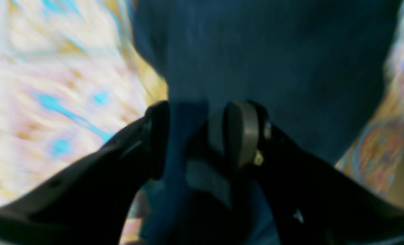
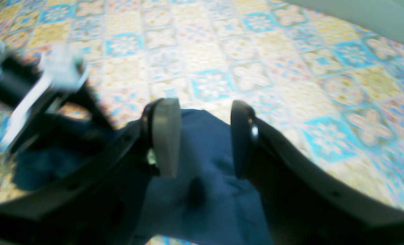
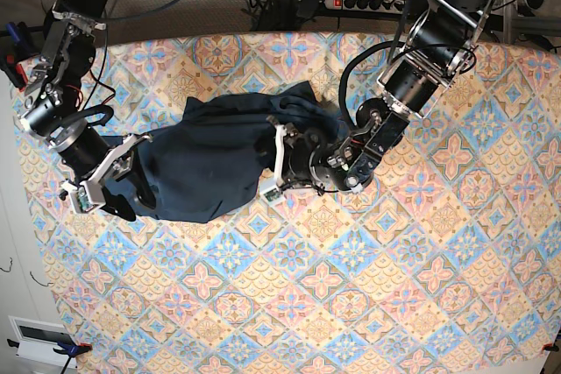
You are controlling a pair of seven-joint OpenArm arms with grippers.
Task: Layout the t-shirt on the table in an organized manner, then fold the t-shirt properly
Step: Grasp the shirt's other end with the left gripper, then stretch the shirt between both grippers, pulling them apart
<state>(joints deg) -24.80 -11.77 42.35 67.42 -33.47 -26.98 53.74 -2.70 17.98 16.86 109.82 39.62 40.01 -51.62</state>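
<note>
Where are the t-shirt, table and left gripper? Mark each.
t-shirt point(image 3: 206, 172): base view, middle of the cloth.
table point(image 3: 351, 304): base view, bare patterned surface.
left gripper point(image 1: 197, 136): left wrist view, between fingertips.

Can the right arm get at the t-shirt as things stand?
Probably yes: the right gripper already hovers above the t-shirt, jaws apart with no cloth between them, nothing in the way.

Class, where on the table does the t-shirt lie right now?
In the base view, the t-shirt lies bunched on the table's upper left part, between the right gripper and left gripper.
</note>
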